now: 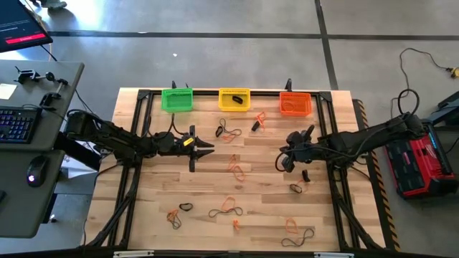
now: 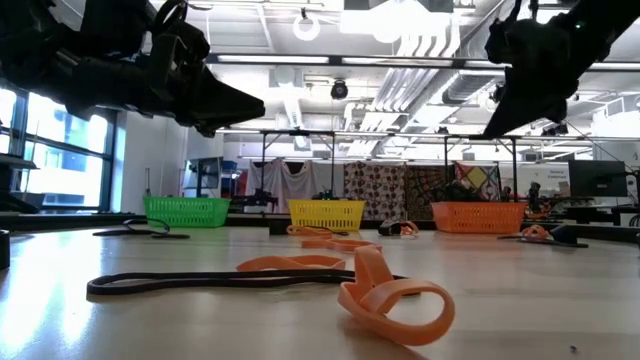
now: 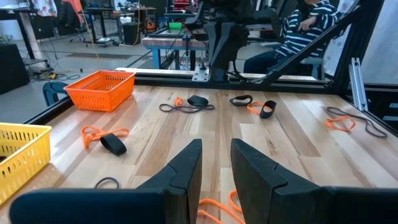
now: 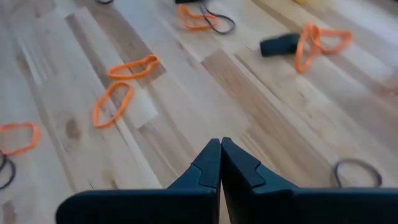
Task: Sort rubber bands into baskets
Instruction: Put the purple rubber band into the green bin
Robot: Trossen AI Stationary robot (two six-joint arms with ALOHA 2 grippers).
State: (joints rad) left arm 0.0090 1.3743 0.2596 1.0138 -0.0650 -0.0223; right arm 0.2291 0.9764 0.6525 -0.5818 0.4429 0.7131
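While both arms hang above the wooden table (image 1: 265, 172), nothing is held. Rubber bands (image 1: 231, 133) lie scattered all over the boards in front of the yellow basket (image 1: 234, 99), which has the green basket (image 1: 176, 99) and orange basket (image 1: 295, 103) either side. Left gripper (image 1: 208, 148), off toward the green side, has fingers slightly apart and empty. Right gripper (image 1: 285, 164), nearer the orange side, is pinched together.

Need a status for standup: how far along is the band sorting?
Early. Done: one dark band in the yellow basket. In hand: nothing; left gripper jaws slightly apart and empty, right gripper shut and empty. Left: orange and black rubber bands scattered across the table.
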